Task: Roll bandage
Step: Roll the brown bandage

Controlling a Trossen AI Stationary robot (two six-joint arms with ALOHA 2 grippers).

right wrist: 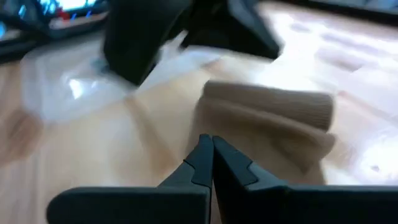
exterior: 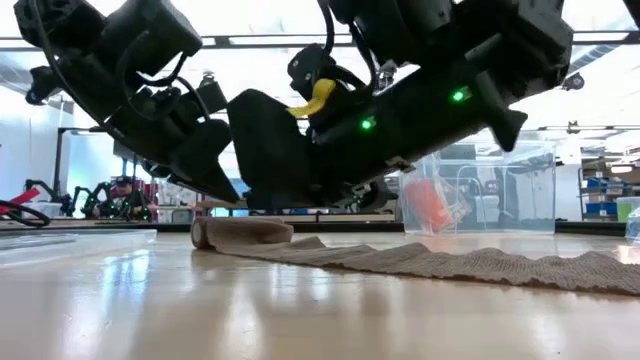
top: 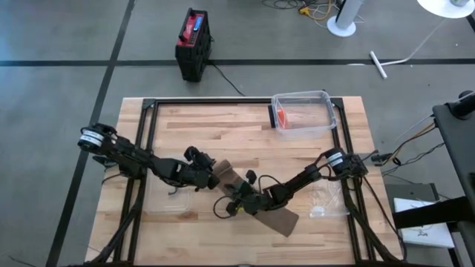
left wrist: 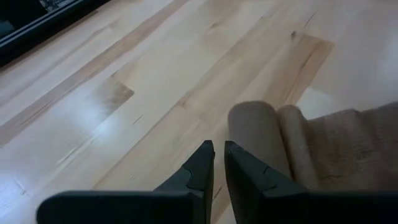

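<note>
The tan bandage (top: 256,202) lies slantwise across the middle of the wooden table. Its far-left end is rolled up (exterior: 240,233) and rests on the tabletop, and the flat strip (exterior: 450,262) trails toward the near right. My left gripper (left wrist: 219,152) hovers just beside the roll (left wrist: 255,130). Its fingers are nearly together, with only a thin slit and nothing between them. My right gripper (right wrist: 210,144) is shut with nothing in it, a little short of the roll (right wrist: 267,106) and over the strip. In the low view both hands stand above the bandage.
A clear plastic box (top: 303,115) with something orange inside stands at the table's far side, right of the middle (exterior: 470,195). A clear plastic wrapper (top: 326,202) lies near the right arm. A flat clear plastic piece lies to the left, and bare wood on the near side.
</note>
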